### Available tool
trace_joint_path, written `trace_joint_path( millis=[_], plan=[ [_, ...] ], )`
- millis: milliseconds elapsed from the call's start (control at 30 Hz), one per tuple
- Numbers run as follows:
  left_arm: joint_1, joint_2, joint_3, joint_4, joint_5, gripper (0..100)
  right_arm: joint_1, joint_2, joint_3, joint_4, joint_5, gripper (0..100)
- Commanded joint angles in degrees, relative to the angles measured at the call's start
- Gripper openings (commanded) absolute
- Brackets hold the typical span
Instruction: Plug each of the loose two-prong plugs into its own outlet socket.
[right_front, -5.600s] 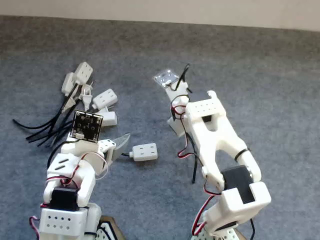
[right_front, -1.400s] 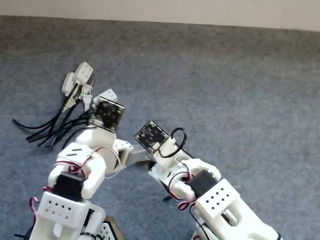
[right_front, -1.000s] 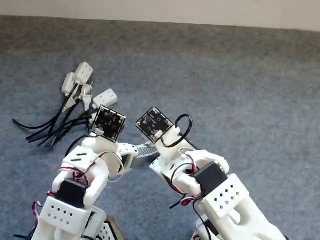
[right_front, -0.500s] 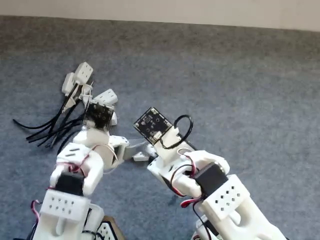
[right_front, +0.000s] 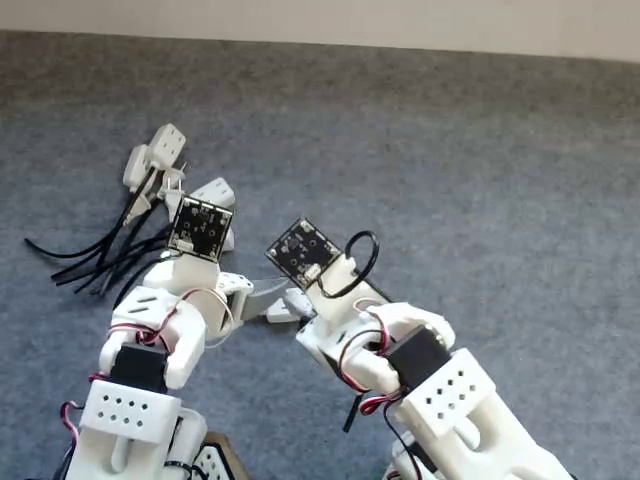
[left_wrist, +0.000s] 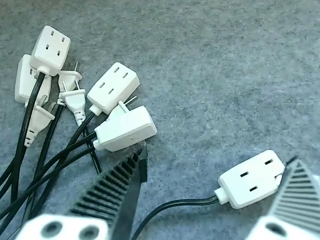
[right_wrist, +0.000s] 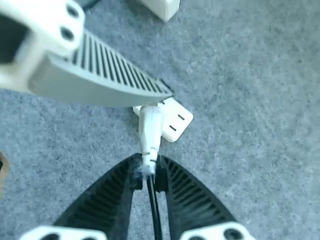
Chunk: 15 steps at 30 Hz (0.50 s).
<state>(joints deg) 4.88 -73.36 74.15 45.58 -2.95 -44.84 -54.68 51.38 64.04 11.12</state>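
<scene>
right gripper (right_wrist: 147, 169) is pinching a white plug (right_wrist: 149, 131), held in the air well above the socket block (right_wrist: 174, 121) | left gripper (left_wrist: 217, 162) is gaping wide, holding nothing, hovering well above the table

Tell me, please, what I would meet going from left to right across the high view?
Going rightward: black cord ends → white outlet socket → left arm's wrist camera board → right arm's wrist camera board → black wire loop → right arm's perforated white housing.
</scene>
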Motion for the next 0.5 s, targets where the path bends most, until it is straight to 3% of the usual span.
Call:
trace_joint_path(
  millis=[0,467],
  plan=[
    [3.74,-0.22,0.48,-0.88,0.09,40,-0.31,-0.57,-9.36,3.12,-0.18,0.5],
    [5.14,-0.22,0.75,-0.7,-1.32,38,-0.22,-0.13,-15.08,5.23,-0.26,0.5]
  ],
)
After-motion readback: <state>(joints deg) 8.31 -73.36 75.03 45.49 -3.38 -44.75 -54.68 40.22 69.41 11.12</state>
